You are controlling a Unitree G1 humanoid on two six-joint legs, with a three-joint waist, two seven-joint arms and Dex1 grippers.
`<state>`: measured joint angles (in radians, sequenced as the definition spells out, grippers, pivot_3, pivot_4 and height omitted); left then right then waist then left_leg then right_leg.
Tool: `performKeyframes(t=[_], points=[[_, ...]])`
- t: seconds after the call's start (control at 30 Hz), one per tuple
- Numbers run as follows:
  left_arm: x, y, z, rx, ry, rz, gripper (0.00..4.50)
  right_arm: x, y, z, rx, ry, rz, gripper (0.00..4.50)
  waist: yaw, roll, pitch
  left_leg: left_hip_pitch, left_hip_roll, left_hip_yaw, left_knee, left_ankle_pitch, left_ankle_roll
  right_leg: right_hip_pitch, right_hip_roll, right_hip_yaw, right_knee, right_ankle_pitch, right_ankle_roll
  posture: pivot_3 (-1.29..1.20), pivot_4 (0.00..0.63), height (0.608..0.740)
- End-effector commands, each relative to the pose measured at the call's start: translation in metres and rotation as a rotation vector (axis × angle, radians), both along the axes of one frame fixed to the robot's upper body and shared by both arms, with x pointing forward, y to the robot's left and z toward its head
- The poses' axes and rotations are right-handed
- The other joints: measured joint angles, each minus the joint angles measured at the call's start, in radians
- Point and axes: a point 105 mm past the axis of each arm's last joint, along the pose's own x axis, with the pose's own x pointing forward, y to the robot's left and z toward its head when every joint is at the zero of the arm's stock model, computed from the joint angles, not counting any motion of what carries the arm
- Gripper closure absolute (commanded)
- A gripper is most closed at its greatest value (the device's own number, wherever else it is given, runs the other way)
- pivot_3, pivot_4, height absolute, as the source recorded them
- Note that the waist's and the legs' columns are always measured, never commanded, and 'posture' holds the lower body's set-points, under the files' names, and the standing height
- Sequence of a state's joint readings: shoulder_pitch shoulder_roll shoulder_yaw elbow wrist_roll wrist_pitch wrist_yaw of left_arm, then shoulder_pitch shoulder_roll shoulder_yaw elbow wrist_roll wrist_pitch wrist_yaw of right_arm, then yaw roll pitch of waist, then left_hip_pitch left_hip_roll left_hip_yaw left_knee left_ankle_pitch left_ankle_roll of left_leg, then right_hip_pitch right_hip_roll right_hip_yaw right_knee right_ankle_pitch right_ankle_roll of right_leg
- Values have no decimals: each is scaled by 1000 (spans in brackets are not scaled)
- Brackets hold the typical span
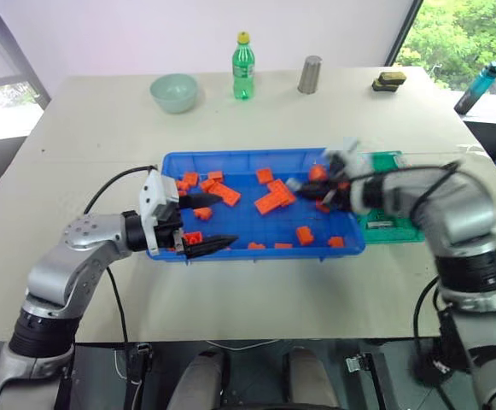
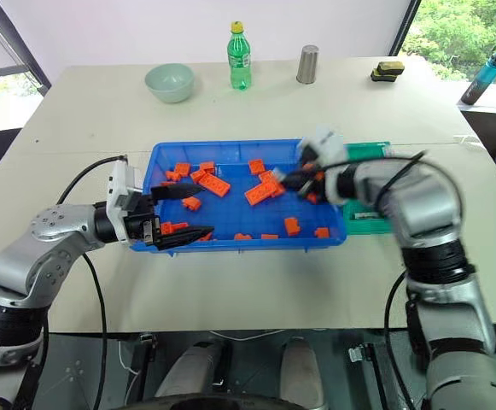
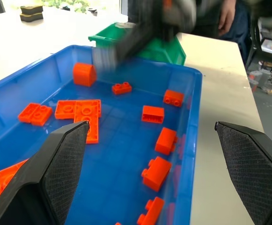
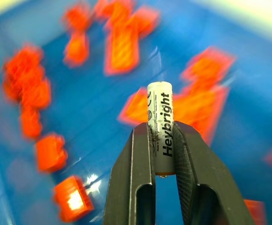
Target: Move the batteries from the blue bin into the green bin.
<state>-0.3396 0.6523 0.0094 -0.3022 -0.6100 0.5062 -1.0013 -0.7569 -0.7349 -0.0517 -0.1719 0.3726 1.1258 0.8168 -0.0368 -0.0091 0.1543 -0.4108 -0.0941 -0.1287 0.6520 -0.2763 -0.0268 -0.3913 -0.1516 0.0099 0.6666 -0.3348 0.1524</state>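
My right gripper (image 4: pixel 161 129) is shut on a white battery (image 4: pixel 160 108), which stands upright between its fingers, lifted above the blue bin (image 1: pixel 230 157). In the head views this gripper (image 1: pixel 303 186) hovers over the bin's right part, close to the green bin (image 1: pixel 390 162), which stands against the blue bin's right side. My left gripper (image 1: pixel 216 223) is open and points level across the blue bin's left end with nothing between its fingers. The left wrist view shows the green bin (image 3: pixel 159 49) past the blue bin's far wall. Another battery is visible in the green bin.
Several orange toy bricks (image 1: pixel 273 202) lie scattered in the blue bin. At the table's back stand a pale green bowl (image 1: pixel 173 91), a green bottle (image 1: pixel 243 66), a metal cup (image 1: pixel 310 74) and dark blocks (image 1: pixel 388 81). A blue bottle (image 1: pixel 478 87) stands off to the right.
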Motion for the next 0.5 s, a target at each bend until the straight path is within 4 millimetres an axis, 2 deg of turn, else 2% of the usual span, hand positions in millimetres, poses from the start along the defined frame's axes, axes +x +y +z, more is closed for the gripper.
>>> performKeyframes(t=[0.03, 0.1, 0.17, 0.37, 0.5], points=[[1, -4, 8, -3, -48, -32, 0, -5, -37, 19, -4, -51, -130, 4452, 2, 0, 0, 0, 0, 0, 0, 0, 0, 0, 0, 0, 0, 0, 0, 0, 150, 727], [2, -5, 7, -1, -49, -42, 0, -7, -52, 14, -3, -38, -195, 4452, 0, 0, 0, 0, 0, 0, 0, 0, 0, 0, 0, 0, 0, 0, 0, 0, 150, 727], [5, -6, 7, -1, -53, -44, 0, -6, -65, 4, 4, -22, -289, 3367, -5, 0, 0, 0, 0, 1, 0, 0, 0, 0, 0, 0, 0, 0, 0, 0, 150, 727], [12, -7, 11, -7, -66, -56, 0, -6, -76, -10, -63, -55, -336, 686, -7, 0, 0, 0, 1, 3, 0, 0, 0, 0, 0, 0, 0, 0, 0, 0, 150, 727], [15, 6, 14, 7, -66, -41, 0, -18, -91, -9, -93, -64, -283, 686, -4, 0, 0, 0, 1, 2, 0, 0, 0, 0, 0, 0, 0, 0, 0, 0, 150, 727]])
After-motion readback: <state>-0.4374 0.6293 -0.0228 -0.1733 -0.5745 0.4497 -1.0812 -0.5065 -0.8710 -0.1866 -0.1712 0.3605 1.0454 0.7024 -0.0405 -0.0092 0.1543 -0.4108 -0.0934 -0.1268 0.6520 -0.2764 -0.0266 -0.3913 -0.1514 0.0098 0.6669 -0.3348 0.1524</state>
